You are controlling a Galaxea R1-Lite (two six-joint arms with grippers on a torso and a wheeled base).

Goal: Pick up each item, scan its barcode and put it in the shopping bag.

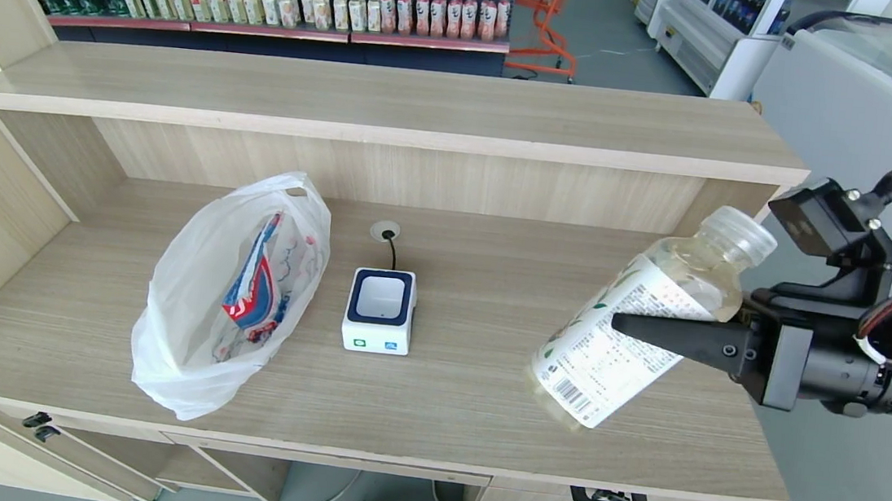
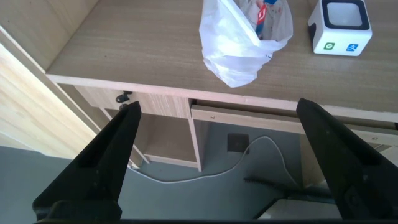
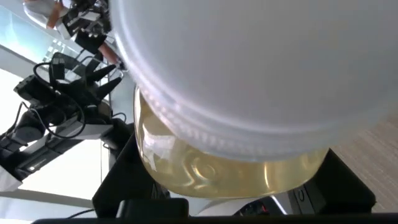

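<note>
Head view: right gripper (image 1: 652,321) is clamped on the bottle (image 1: 607,364) just below its shoulder. The bottle is in the air over the counter's (image 1: 467,375) right end, long axis tilted, cap up-right, base & barcode (image 1: 571,393) down-left. Scanner (image 1: 380,310) sits well apart to the robot's left, window up, w/ the shopping bag (image 1: 185,324) near its left side, so next move prob. needs a leftward carry w/ barcode turned twd the window. Left gripper (image 2: 219,106), fingers spread & empty, hangs higher than the counter's front edge.
</note>
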